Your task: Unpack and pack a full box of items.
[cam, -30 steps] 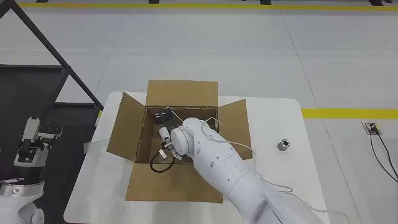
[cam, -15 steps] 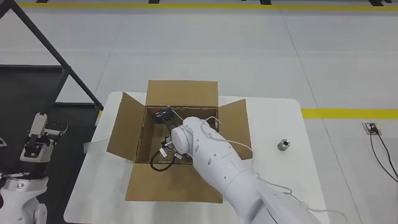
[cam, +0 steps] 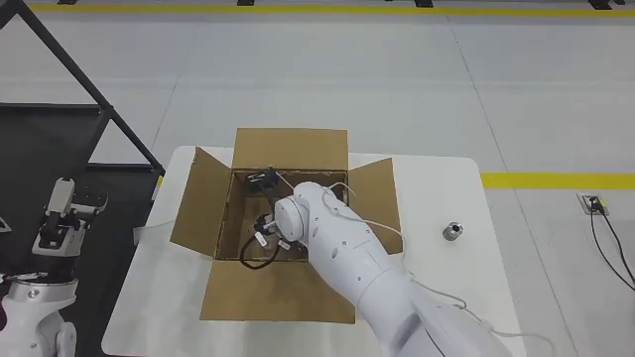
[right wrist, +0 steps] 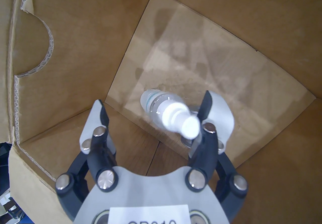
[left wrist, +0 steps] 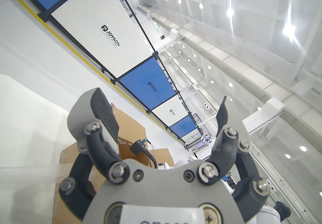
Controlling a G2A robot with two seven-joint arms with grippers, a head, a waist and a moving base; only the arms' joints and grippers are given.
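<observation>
Box: an open cardboard box (cam: 291,149) is set on the worktop (cam: 437,188), left of its middle. All four flaps are folded outward, the back one toward the far edge and the front one toward the near edge.

Right arm: the arm (cam: 337,248) is seen from above to be bent down into the box, its wrist low over the left half of the opening.

Right gripper: the right gripper (right wrist: 154,99) is held open inside the box, its fingers spread wide and pointed at the box floor. Nothing is gripped.

Bottle: a clear bottle (right wrist: 161,106) with a white cap (right wrist: 181,119) is seen on the box floor, on its side, close to the foot of a wall. It lies between the two fingers, far nearer to one than the other. Whether the cap touches that finger cannot be told.

Left gripper: the left gripper (left wrist: 161,96) is held open and empty, raised beyond the worktop's left edge and pointed upward, well apart from the box.

Metal piece: a small round metal piece (cam: 453,230) is seen on the worktop near the right edge, well apart from the box.
</observation>
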